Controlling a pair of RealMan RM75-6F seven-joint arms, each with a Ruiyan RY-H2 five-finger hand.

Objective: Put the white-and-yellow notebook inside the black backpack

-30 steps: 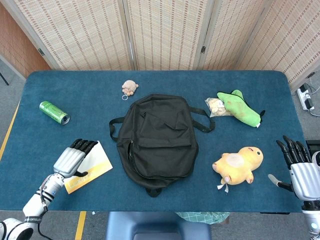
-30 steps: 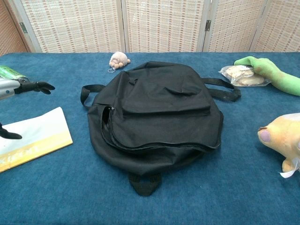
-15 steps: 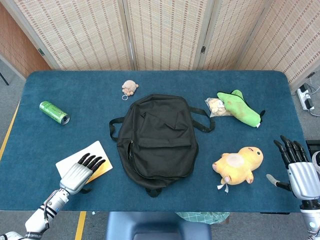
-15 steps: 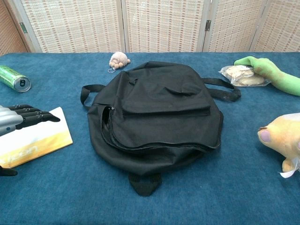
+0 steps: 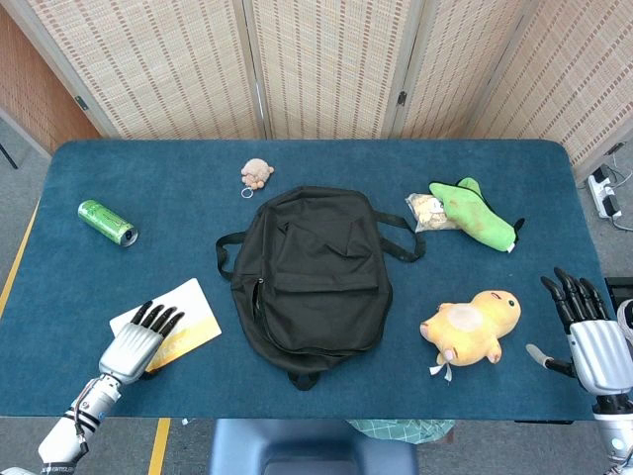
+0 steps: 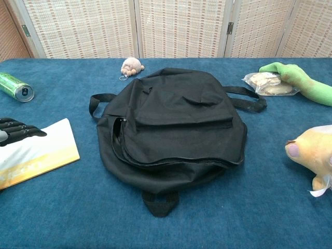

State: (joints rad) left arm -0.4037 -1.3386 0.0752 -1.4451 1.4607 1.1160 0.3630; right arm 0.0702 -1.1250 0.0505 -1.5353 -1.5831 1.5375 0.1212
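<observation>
Here your left hand (image 5: 132, 341) has drawn back toward the table's near-left corner over the last second: its fingers are spread and extended, their tips lying over the far part of the white-and-yellow notebook (image 5: 183, 319), and nothing is gripped. The notebook lies flat near the table's near edge, left of the black backpack (image 5: 309, 277) and apart from it, showing more of its cover than a second ago. Judged from this, the pick-up is not yet secured, and you have no hold to lift with. Your right hand (image 5: 591, 341) hangs past the table's near-right corner, fingers apart, holding nothing, barely moved. The yellow plush (image 5: 475, 327) sits between it and the backpack. The backpack lies flat at the table's centre; whether its main zip is open cannot be told. Farther off, a green can (image 5: 107, 223) lies toward the left edge.
</observation>
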